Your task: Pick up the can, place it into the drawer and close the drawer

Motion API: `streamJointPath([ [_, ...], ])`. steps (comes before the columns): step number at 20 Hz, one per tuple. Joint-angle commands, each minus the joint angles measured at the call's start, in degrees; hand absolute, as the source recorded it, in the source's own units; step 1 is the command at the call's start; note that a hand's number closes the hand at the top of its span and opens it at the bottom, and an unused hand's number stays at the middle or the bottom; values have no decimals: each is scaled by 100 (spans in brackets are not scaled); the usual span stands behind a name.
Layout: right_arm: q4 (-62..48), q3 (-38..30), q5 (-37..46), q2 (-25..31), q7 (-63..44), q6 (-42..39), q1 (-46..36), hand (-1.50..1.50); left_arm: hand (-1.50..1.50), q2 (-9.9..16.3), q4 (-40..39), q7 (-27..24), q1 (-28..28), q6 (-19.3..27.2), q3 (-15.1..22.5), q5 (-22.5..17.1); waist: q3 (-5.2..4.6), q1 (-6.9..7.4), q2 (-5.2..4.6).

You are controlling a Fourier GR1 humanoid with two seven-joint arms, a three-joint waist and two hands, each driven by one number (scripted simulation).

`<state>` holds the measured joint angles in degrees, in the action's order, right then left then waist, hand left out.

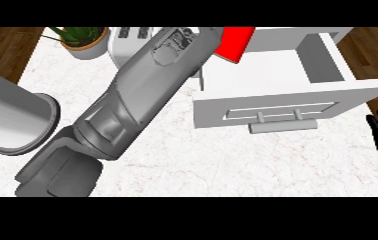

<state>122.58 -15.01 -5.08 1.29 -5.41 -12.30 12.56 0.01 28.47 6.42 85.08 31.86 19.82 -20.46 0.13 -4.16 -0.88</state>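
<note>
One grey forearm crosses the view diagonally, reaching to the back corner of the open drawer (266, 79), where the left hand holds the red can (238, 43) tilted above the drawer's far left corner. The left hand (177, 38) is largely hidden at the arm's end beside the can, but its fingers are closed on it; it is likely there to set the can down. At the drawer's right, a dark sliver at the edge may be the right hand (371, 129). The bench (221, 159) is white marble; left of the drawer stand a potted plant (80, 39) and a metal pot (22, 119), with wooden floor beyond.
</note>
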Motion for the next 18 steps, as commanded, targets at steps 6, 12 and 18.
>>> streamJointPath([
  [6, -110, -22, 77, 139, -60, 41, -305, -150, 150, -1, -428, -328, 86, 540, 700, -428, 5, -175, -38],
  [12, -91, 162, 143, 59, -393, 260, -704, -150, 150, -1, -585, -666, -172, 494, 1034, -599, -1, -175, -67],
  [18, -108, 254, 271, 82, -415, 239, -716, -150, 150, -1, -654, -693, -138, 672, 1439, -651, 3, -261, -80],
])
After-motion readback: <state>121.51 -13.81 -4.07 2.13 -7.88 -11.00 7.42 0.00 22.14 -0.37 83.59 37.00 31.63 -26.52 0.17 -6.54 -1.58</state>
